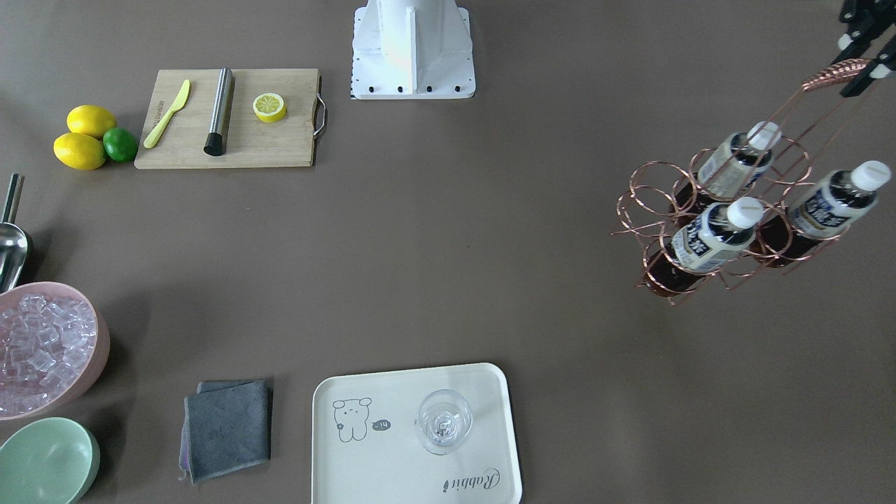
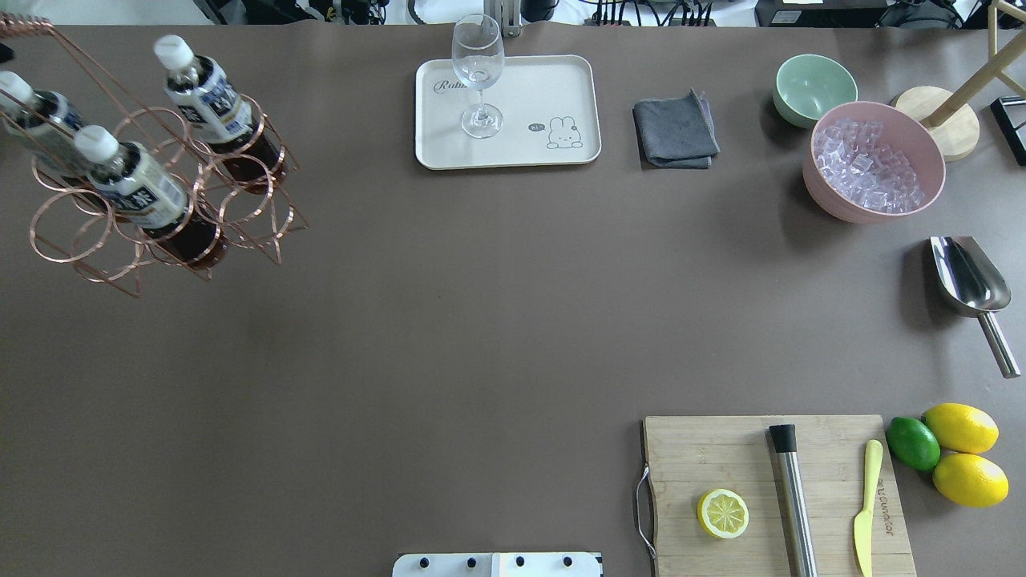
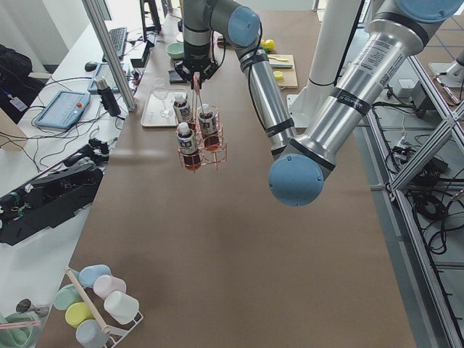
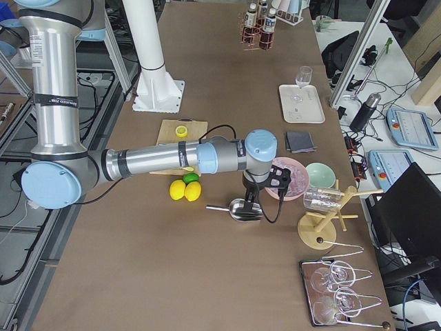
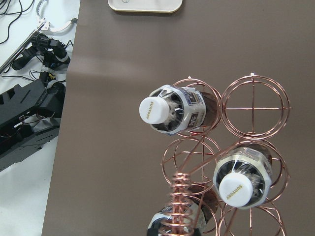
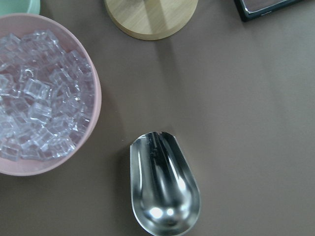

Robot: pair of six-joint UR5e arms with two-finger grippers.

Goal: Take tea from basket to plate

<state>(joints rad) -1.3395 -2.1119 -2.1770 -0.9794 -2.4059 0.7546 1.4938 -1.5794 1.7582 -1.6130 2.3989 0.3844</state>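
Observation:
The copper wire basket (image 1: 647, 189) hangs in the air over the table's left end, held by its coiled handle (image 1: 836, 72). My left gripper (image 1: 862, 66) is shut on that handle. It also shows in the exterior left view (image 3: 196, 72). Three tea bottles (image 1: 710, 234) (image 1: 735, 164) (image 1: 833, 203) stand in its cells, white caps up. The left wrist view looks down on the handle (image 5: 181, 206) and bottles (image 5: 172, 110). The cream plate (image 1: 483, 392) lies at the far table edge with a wine glass (image 1: 444, 421) on it. My right gripper (image 4: 249, 200) hovers over a steel scoop; it is open.
A steel scoop (image 6: 165, 191) lies beside a pink bowl of ice (image 2: 874, 164), next to a mint bowl (image 2: 813, 88). A grey cloth (image 2: 675, 130) lies right of the plate. A cutting board (image 2: 769, 497) holds a lemon half, a knife and a steel rod. Lemons and a lime (image 2: 958, 449) sit beside it.

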